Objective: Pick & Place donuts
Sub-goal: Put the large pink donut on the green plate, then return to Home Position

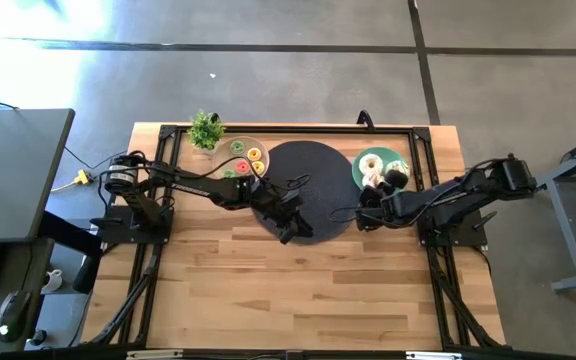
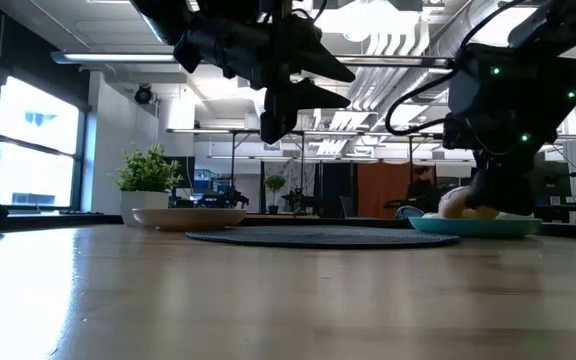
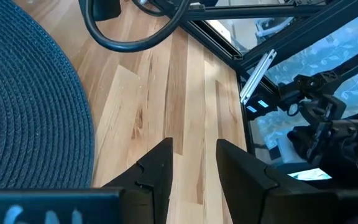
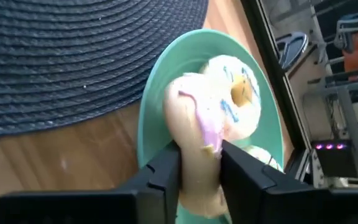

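Observation:
My right gripper point(image 4: 199, 163) is shut on a white-frosted donut point(image 4: 219, 106) with pink and blue streaks, over the near edge of the teal plate point(image 4: 151, 106); it also shows low at the plate in the low view point(image 2: 483, 205). Another pale donut point(image 4: 261, 155) lies on that plate. A beige plate point(image 1: 230, 152) at the far left of the black round mat point(image 1: 313, 175) holds red point(image 1: 238, 166), yellow point(image 1: 255, 154) and green donuts. My left gripper point(image 3: 194, 152) is open and empty, held high over the mat's near edge point(image 1: 288, 225). My right gripper pinches the white donut's ring point(image 4: 194, 140) between its two fingers, one on each flat face, at the side of the ring nearest the gripper. The donut stands on edge, its hole point(image 4: 241, 93) beyond the fingertips. Whether it still touches the plate, I cannot tell.
A small potted plant point(image 1: 206, 128) stands at the far edge beside the beige plate. A black metal frame point(image 1: 288, 128) runs along the table's far and side edges. Bare wood point(image 1: 288, 290) spreads across the near half of the table.

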`<state>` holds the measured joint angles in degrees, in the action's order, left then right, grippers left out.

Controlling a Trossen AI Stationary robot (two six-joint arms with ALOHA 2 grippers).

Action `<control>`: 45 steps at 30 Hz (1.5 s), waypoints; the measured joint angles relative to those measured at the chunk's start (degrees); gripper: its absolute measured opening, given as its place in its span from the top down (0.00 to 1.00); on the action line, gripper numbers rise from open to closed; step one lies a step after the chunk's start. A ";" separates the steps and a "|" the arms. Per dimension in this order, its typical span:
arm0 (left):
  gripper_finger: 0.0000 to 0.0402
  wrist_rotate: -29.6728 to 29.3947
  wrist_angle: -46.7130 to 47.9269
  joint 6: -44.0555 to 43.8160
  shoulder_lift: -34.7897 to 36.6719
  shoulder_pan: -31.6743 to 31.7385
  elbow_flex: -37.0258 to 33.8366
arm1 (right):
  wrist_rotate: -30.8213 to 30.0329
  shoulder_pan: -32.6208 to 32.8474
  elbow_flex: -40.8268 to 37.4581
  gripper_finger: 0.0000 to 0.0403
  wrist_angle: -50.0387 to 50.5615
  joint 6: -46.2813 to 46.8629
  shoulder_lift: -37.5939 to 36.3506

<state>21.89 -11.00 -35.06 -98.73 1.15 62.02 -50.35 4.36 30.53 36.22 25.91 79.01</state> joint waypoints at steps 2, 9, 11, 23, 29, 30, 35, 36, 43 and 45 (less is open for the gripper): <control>0.70 0.00 0.00 0.08 0.02 0.00 0.00 | 0.12 0.00 0.50 0.72 0.53 -1.17 0.00; 0.70 0.40 -0.02 0.05 -0.01 0.00 0.00 | 1.74 0.00 4.00 0.59 2.26 -4.45 -0.01; 0.70 0.46 -0.02 -0.26 -0.01 0.00 0.00 | 2.53 0.04 5.57 0.56 3.73 -4.56 -0.01; 0.70 20.82 3.68 -0.78 1.78 3.73 -0.09 | 12.20 0.15 19.53 0.50 17.12 -6.97 0.01; 0.70 20.05 7.27 3.56 5.54 6.14 -0.09 | 16.59 0.30 32.73 0.54 27.50 -7.96 -0.26; 0.70 20.03 8.40 4.35 6.94 6.56 -0.09 | 16.24 0.51 34.68 0.55 28.82 -8.59 -0.59; 0.70 15.62 20.91 10.01 16.31 8.51 -0.08 | 12.39 2.09 40.24 0.57 29.49 -12.06 -6.65; 0.70 12.61 25.04 11.27 18.67 8.86 -0.04 | 12.59 2.37 40.20 0.58 28.62 -12.66 -8.66; 0.70 -13.32 46.59 16.54 34.52 8.56 -1.79 | 20.14 2.93 26.97 0.60 11.69 -14.42 -26.09; 0.70 -13.68 46.93 16.71 38.54 8.13 -3.85 | 21.66 2.93 21.46 0.61 4.74 -14.99 -31.06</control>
<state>8.21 35.92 -18.35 -60.19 9.28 58.17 -28.69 7.29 51.99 40.96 10.92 47.95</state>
